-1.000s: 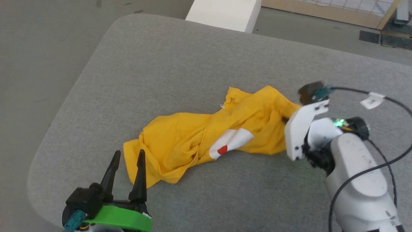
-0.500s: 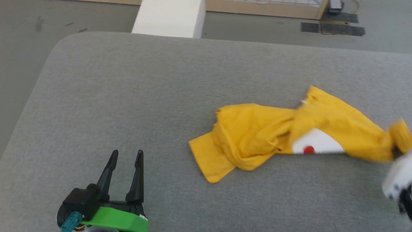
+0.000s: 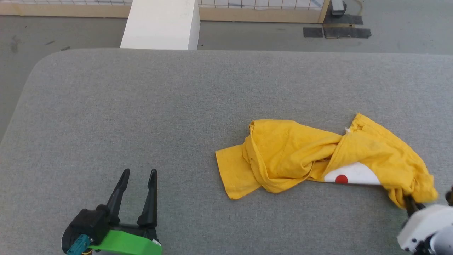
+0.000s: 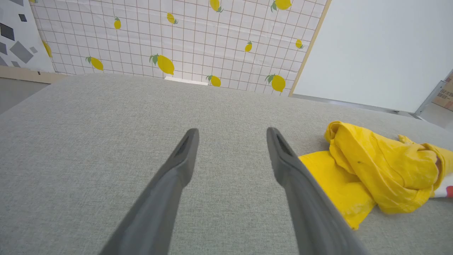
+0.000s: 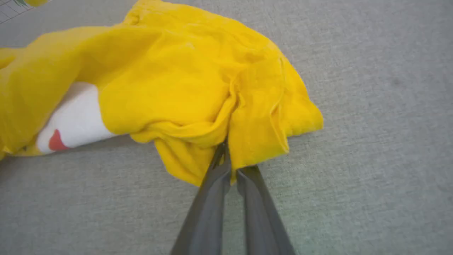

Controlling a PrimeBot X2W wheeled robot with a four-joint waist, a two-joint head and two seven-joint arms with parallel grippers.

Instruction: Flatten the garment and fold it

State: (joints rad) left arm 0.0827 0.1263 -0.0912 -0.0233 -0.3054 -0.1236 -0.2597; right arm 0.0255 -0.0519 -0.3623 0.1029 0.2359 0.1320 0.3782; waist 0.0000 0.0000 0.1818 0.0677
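The garment (image 3: pixel 300 156), a mustard-yellow T-shirt, lies crumpled on the grey table (image 3: pixel 141 106) right of centre, with part of a white patch and a red dot (image 3: pixel 341 179) showing. My right gripper (image 3: pixel 407 202) is shut on the garment's right end at the frame's lower right; in the right wrist view its fingers (image 5: pixel 212 184) pinch a yellow fold of the garment (image 5: pixel 177 81). My left gripper (image 3: pixel 136 175) stands open at the lower left, well left of the cloth, with nothing between its fingers (image 4: pixel 180 159). The garment (image 4: pixel 375 166) shows to the right in the left wrist view.
A white block (image 3: pixel 161 24) stands beyond the table's far edge, and a wooden-framed panel with a grid pattern (image 3: pixel 265 7) behind it. The table's rounded left corner (image 3: pixel 39 67) is near the floor (image 3: pixel 14 42). Bare grey table surface surrounds the left gripper.
The head camera has turned, shifting the whole picture. The right gripper has pulled the garment's right end toward the near right, away from the left gripper, stretching the cloth. The left gripper stays open.
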